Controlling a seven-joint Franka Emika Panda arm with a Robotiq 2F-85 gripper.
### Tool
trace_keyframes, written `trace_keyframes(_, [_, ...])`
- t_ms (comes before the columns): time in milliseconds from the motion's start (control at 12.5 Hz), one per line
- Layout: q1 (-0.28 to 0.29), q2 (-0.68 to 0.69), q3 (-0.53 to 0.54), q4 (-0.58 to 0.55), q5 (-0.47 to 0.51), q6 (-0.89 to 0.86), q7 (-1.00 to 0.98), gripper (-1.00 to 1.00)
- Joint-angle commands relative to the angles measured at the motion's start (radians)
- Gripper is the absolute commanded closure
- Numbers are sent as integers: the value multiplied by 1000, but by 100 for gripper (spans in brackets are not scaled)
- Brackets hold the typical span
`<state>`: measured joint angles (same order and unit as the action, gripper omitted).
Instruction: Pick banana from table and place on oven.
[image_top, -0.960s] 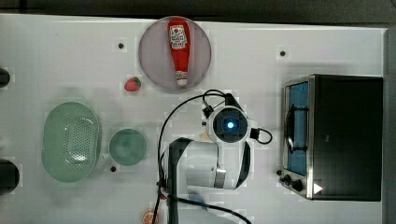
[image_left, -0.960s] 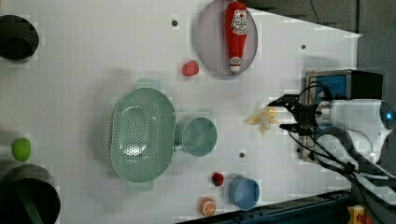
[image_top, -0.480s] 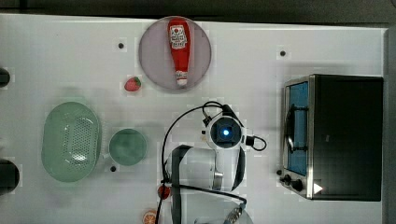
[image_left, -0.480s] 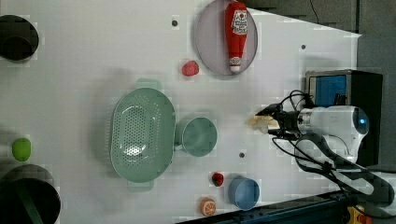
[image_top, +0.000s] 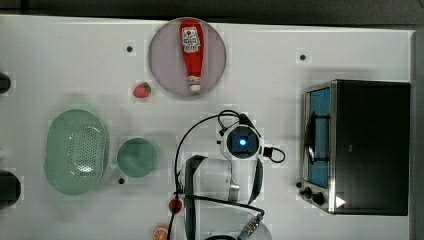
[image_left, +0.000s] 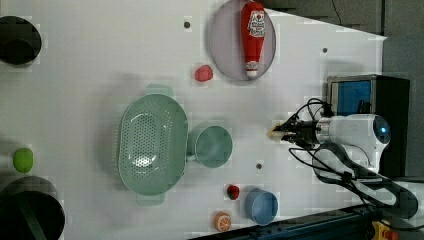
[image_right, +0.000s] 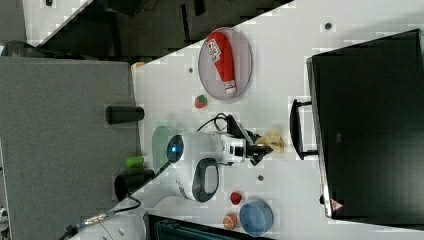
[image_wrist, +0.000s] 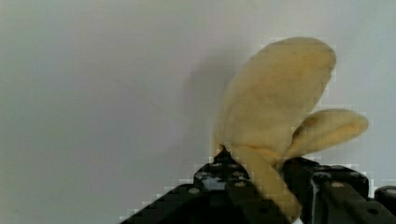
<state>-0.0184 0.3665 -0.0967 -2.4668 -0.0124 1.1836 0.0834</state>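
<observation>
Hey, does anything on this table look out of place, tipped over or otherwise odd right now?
Only one thing stands out: a ketchup bottle lies on its side on the round plate instead of standing. The banana is in the hand, beside the oven door. Nothing looks spilled or damaged.

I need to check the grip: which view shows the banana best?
The wrist view: the banana looms large, its base pinched in the tool. In the right view it is a small yellow shape by the oven handle; in the left view, a sliver at the tool's tip.
</observation>
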Motion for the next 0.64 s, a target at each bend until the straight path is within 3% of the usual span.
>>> trace_keyframes(80, [-8, -74, 3, 10, 3, 19, -1, 49])
trace_keyframes(320, [-7, -233, 9, 39, 3, -50, -1, 49])
trace_keyframes(640, [-6, -435, 9, 174, 3, -460, -1, 49])
